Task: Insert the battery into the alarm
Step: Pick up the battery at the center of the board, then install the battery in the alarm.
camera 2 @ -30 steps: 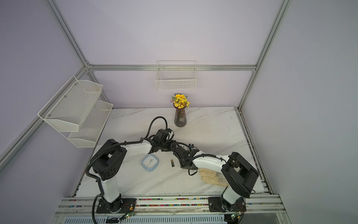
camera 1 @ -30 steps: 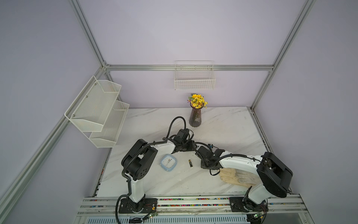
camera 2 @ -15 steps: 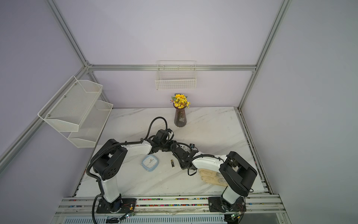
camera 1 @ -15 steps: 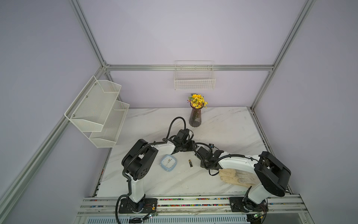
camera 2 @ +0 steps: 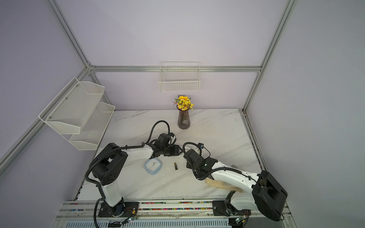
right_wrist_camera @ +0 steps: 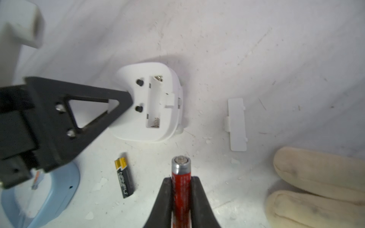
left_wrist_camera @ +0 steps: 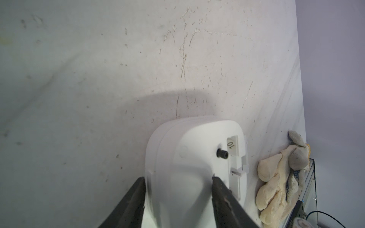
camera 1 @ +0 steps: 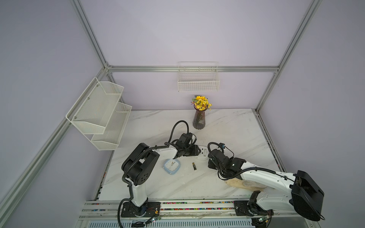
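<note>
Right gripper (right_wrist_camera: pixel 181 179): my fingers are clamped on the red battery (right_wrist_camera: pixel 180 169), its tip poking out, near 4 o'clock of the white alarm (camera 1: pixel 201 153). Left gripper (left_wrist_camera: pixel 177 179): pinching the alarm's edge from 9 o'clock. Battery compartment (right_wrist_camera: pixel 155 102) is uncovered, springs showing. Black battery (camera 1: pixel 194 166) lies at 7 o'clock.
</note>
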Robot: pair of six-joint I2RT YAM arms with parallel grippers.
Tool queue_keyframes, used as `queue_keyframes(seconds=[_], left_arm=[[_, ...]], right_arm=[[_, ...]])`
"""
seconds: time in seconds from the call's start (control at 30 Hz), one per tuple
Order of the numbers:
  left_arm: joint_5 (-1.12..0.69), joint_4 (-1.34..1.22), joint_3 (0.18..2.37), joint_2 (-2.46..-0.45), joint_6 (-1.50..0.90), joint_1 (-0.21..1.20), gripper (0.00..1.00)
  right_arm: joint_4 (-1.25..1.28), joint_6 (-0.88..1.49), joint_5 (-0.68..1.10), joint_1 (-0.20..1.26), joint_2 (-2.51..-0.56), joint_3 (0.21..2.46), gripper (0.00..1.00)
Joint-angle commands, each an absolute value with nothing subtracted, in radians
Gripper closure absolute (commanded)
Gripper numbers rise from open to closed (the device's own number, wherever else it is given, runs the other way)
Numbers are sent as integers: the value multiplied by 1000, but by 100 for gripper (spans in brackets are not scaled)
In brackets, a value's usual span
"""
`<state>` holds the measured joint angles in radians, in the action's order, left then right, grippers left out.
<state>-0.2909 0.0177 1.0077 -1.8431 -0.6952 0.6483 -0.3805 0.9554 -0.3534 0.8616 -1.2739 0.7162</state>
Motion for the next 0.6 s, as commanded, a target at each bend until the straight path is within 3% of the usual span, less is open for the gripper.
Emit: queue_keyframes(seconds=[0.0,0.3,0.57], left_arm=[[-271,167,968,-1855,-672,657,45],[-293,160,988,-1886,-660,657,46],[-299,148,976,-1879,-669,658,47]], right_arm=[[-302,887,-406,865,-1319,780,93],[-226,819,-505,836,-1586,913,93],[-181,820,-516,782,-1603,892,92]])
